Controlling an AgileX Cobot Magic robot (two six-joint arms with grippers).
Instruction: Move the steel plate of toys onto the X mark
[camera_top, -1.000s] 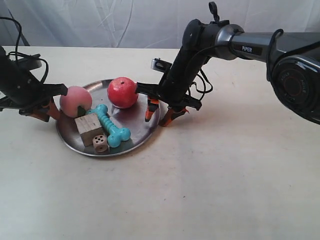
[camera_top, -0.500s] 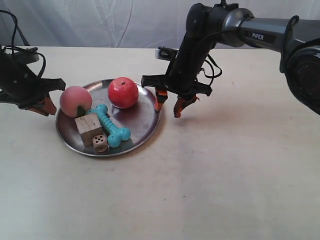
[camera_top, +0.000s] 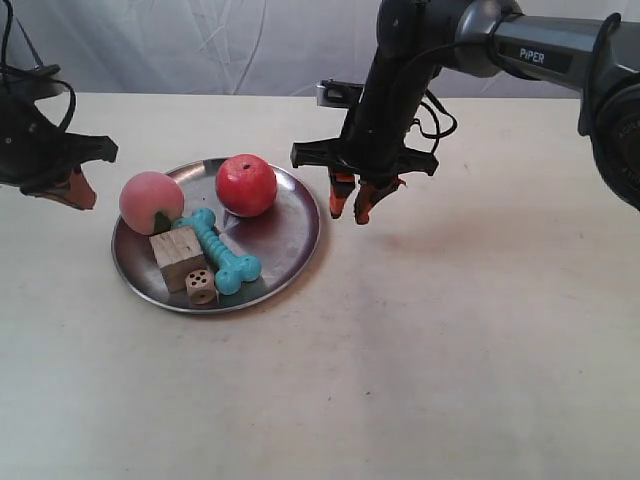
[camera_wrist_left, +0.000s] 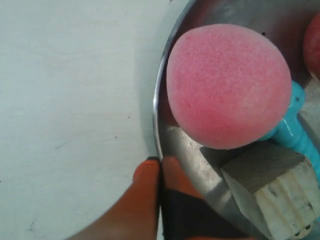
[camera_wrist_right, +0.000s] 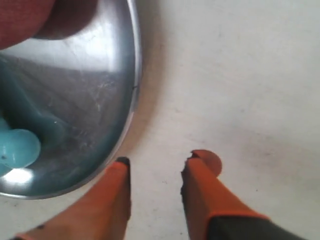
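Steel plate (camera_top: 288, 236) sat ungripped, toys (camera_top: 216, 250) aboard. Left gripper (camera_wrist_left: 160, 164) fingers pressed together, empty; right gripper (camera_wrist_right: 156, 162) fingers parted, rim just beside them. X mark unseen, possibly beneath plate.

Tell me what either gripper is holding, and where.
Nothing. The left gripper is closed, empty, beside the rim of the round shiny steel plate; the right gripper is open over the table.
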